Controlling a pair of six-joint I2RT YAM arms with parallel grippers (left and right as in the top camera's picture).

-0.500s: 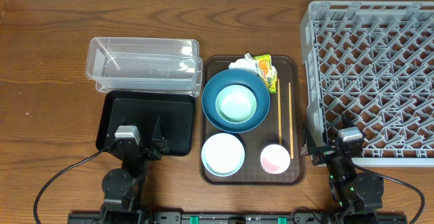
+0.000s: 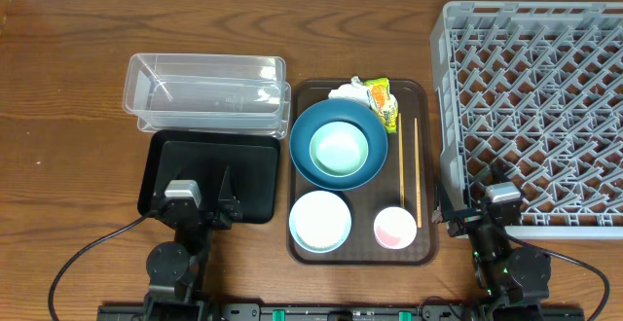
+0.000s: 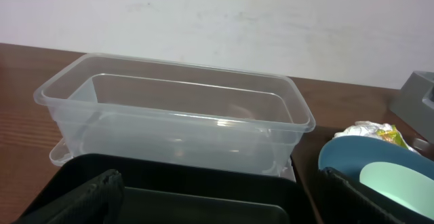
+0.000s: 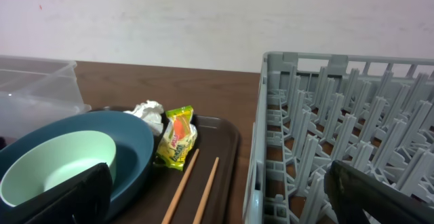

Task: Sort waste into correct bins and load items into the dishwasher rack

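On the brown tray a mint-green bowl sits inside the dark-blue bowl. In front stand a white bowl and a pink cup. Chopsticks lie along the tray's right side. A white tissue and a yellow-green wrapper lie at its back. The clear tub and black tray are on the left. The grey rack is on the right. My left gripper is open over the black tray's front edge. My right gripper is open at the rack's front-left corner. Rice is not visible.
The wooden table extends left of the bins. Cables run from both grippers, curving outward to the front edge. In the right wrist view the rack wall stands close beside the chopsticks.
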